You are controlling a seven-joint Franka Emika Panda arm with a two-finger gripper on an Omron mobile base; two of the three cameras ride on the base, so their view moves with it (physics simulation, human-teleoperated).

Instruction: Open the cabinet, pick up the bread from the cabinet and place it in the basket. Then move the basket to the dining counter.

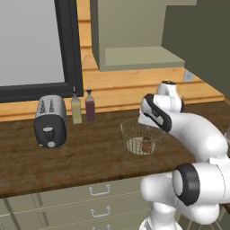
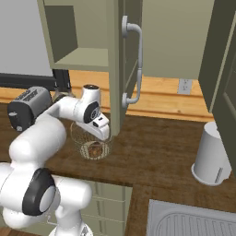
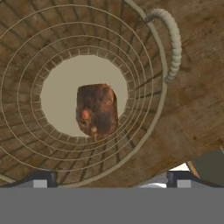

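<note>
The wire-mesh basket (image 1: 140, 137) (image 2: 90, 144) stands on the dark wood counter over olive drawers. The small dark brown bread (image 3: 97, 110) (image 1: 147, 145) lies on the basket's beige base (image 3: 61, 94), free of any grip. My gripper (image 3: 111, 181) (image 2: 103, 134) hangs just above the basket's rim, pointing down into it. It is open, with both fingertips (image 3: 43, 179) spread wide and nothing between them. The olive cabinet (image 2: 78, 32) stands open above, its door (image 2: 117, 69) swung out edge-on with the silver handle (image 2: 136, 64). The dining counter is out of view.
A silver toaster (image 1: 50, 121) (image 2: 26, 108) and two bottles (image 1: 77, 108) (image 1: 90, 107) stand left of the basket. The open door hangs close to my hand on its right. A white canister (image 2: 210, 156) and a sink (image 2: 193, 220) lie further right.
</note>
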